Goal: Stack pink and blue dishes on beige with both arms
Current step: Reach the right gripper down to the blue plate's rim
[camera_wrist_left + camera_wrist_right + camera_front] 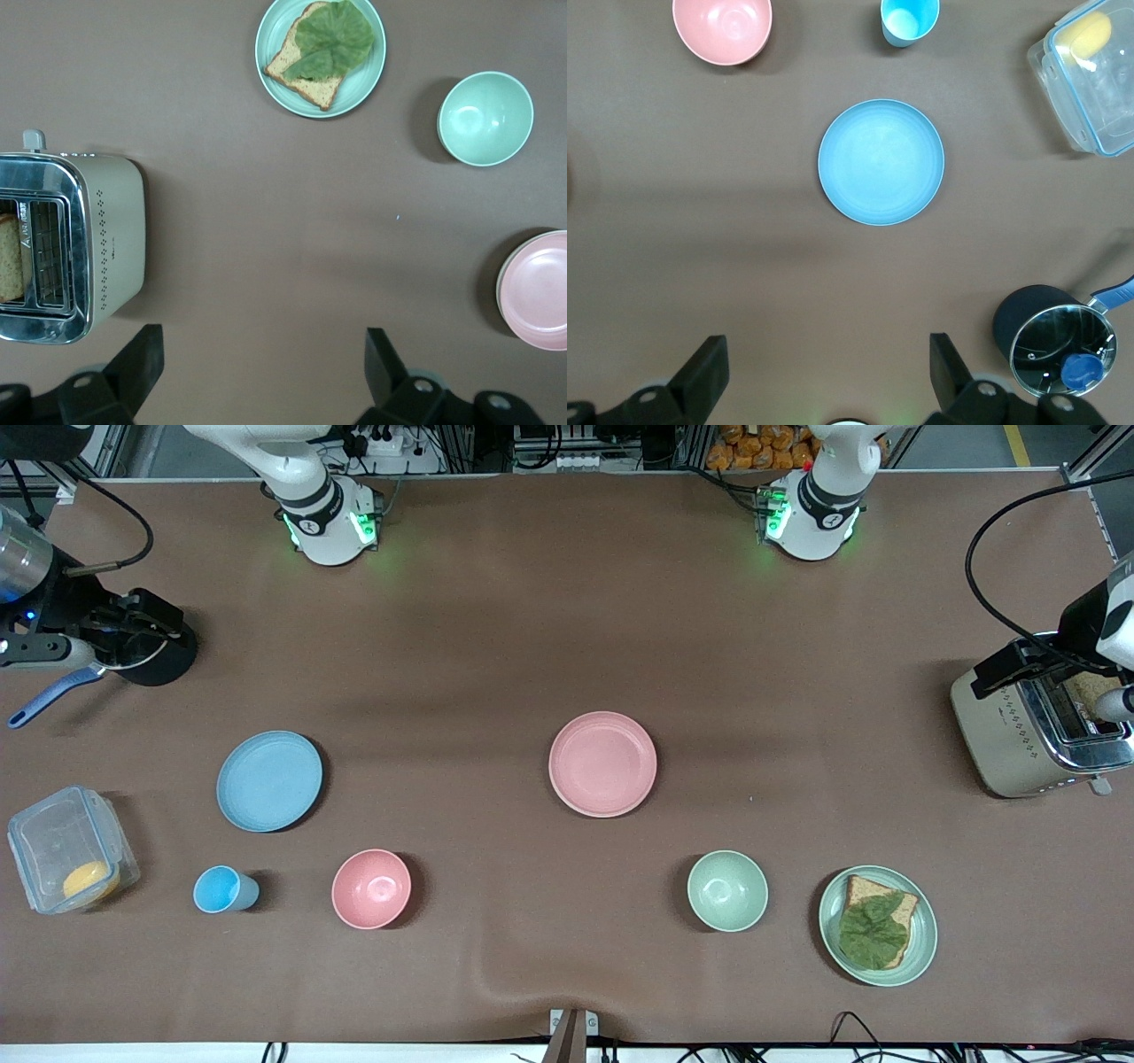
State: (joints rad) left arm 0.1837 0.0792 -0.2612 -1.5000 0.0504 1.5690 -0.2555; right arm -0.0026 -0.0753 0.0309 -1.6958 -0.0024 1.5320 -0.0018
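The pale pink plate (602,763) lies near the middle of the table. In the left wrist view the pink plate (539,290) rests on the beige plate (500,285), of which only a thin cream rim shows. The light blue plate (269,780) lies alone toward the right arm's end, and the right wrist view sees the blue plate (881,162) from high above. My left gripper (263,341) hangs open and holds nothing, high over bare table beside the toaster. My right gripper (828,347) is open too, high over bare table between the blue plate and that arm's base.
Nearer the front camera stand a small blue cup (225,889), a pink bowl (371,888), a green bowl (727,890) and a green plate (927,930) with toast and a leaf. A toaster (1019,735), a dark pot (155,651) and a clear container (66,850) sit at the table's ends.
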